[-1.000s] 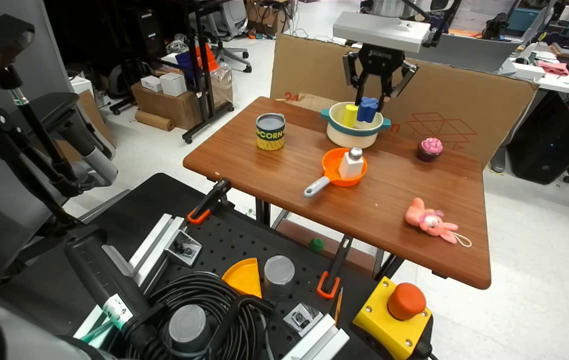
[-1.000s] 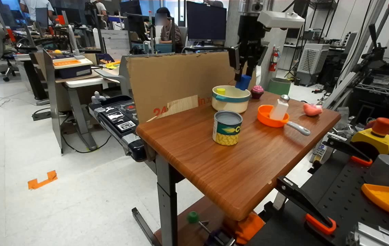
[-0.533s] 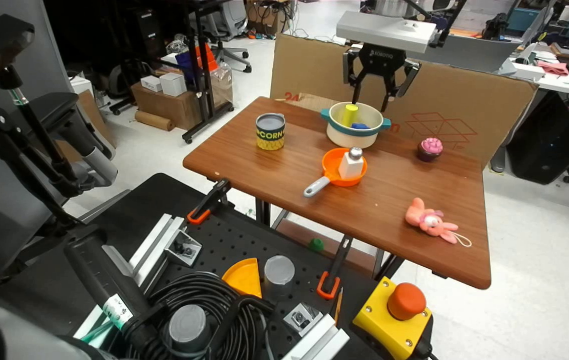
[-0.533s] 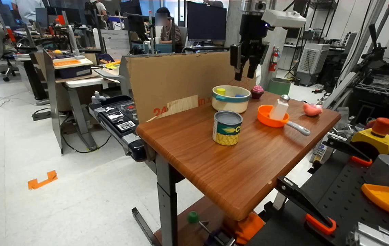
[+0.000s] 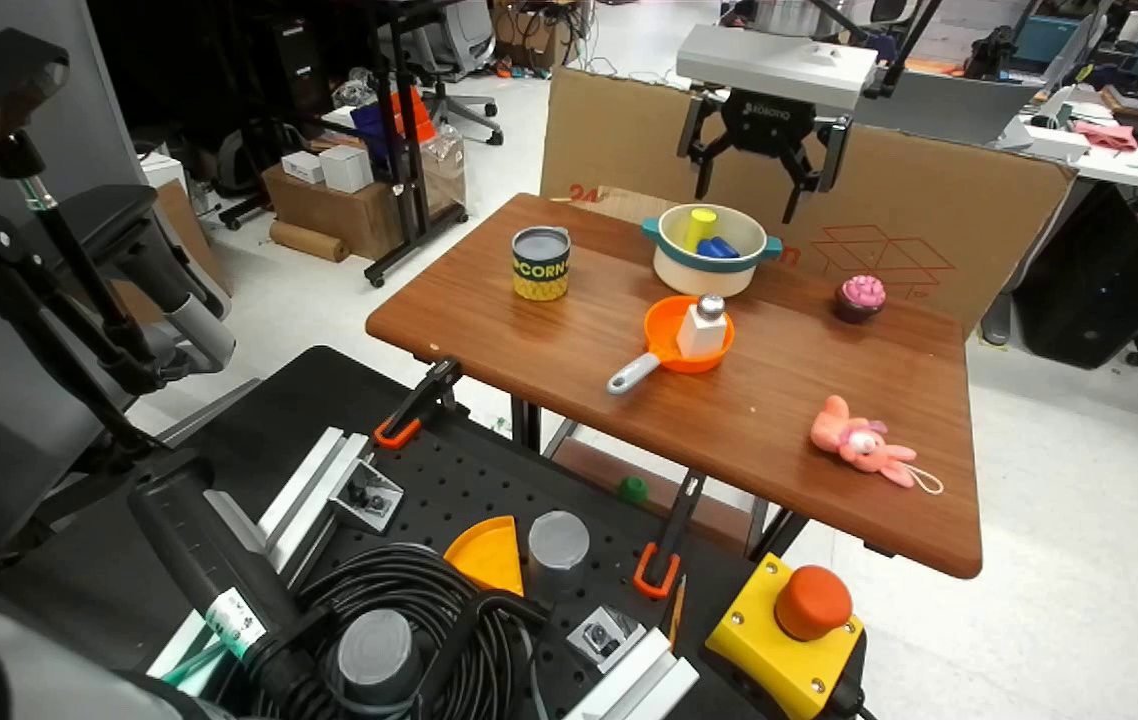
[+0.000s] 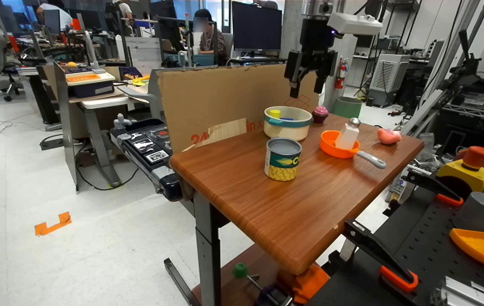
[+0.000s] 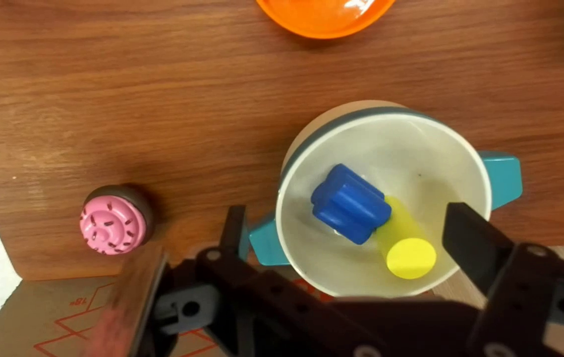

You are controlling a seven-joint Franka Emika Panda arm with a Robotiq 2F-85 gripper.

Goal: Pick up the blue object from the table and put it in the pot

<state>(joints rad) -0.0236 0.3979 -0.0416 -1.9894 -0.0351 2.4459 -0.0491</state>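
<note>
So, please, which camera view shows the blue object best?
The wrist view. It looks down into the pot, so the blue object shows large and uncovered. In both exterior views, the pot's near side hides part of it, and only a blue patch shows.

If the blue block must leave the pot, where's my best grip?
Likely from above, into the open pot, fingers across the ridged flanks of the blue block, halfway along: it lies on its side, one end toward the yellow cylinder, leaving the flanks freer.
</note>
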